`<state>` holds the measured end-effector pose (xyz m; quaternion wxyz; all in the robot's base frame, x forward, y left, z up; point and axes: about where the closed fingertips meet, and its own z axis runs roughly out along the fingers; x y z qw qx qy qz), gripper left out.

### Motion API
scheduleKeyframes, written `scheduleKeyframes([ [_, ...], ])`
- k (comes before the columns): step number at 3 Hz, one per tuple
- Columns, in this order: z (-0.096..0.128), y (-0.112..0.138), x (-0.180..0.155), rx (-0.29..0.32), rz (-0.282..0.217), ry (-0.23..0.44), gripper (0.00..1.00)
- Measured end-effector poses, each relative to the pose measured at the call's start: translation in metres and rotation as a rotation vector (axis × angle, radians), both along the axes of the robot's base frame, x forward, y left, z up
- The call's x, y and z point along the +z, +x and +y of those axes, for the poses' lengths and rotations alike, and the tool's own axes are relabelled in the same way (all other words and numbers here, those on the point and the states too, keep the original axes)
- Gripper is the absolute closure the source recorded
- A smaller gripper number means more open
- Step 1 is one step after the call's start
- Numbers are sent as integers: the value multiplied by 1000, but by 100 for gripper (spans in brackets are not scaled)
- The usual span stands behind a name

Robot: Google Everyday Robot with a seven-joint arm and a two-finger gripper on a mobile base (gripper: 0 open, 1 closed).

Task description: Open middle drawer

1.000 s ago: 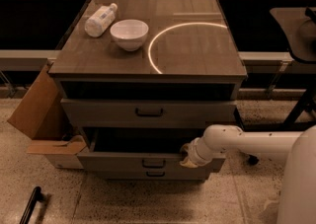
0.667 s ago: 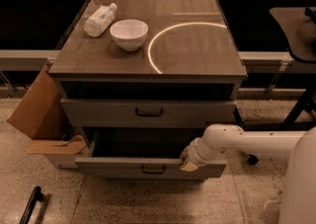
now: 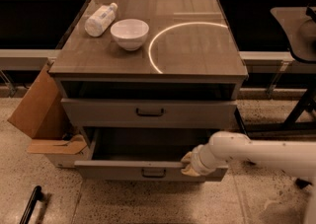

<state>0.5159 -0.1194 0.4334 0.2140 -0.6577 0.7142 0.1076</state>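
Left: brown cardboard box [image 3: 37, 107] with open flaps, on the floor beside the cabinet.
Cabinet top: white plastic bottle [image 3: 100, 19] lying on its side, with a round white bowl [image 3: 129, 33] just to its right.
Centre: grey flat-fronted middle drawer [image 3: 118, 170] with a small dark bar handle [image 3: 153, 172], drawn out below the top drawer, interior showing.
Right: gripper [image 3: 189, 164] on the white arm [image 3: 256, 151], touching the top edge of the drawer front, right of the handle. I cannot tell whether it is clamped.
The front's long axis runs left to right, so I judge any further pull should come straight toward the robot.
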Motion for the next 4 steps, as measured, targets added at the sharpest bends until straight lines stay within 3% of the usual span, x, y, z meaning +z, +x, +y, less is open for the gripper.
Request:
scheduleKeyframes([
  [1, 1, -15, 2, 5, 2, 22, 100],
  [2, 1, -49, 6, 19, 6, 86, 100],
  [3, 1, -49, 6, 19, 6, 86, 100],
  [4, 5, -77, 8, 51, 28, 157, 100],
])
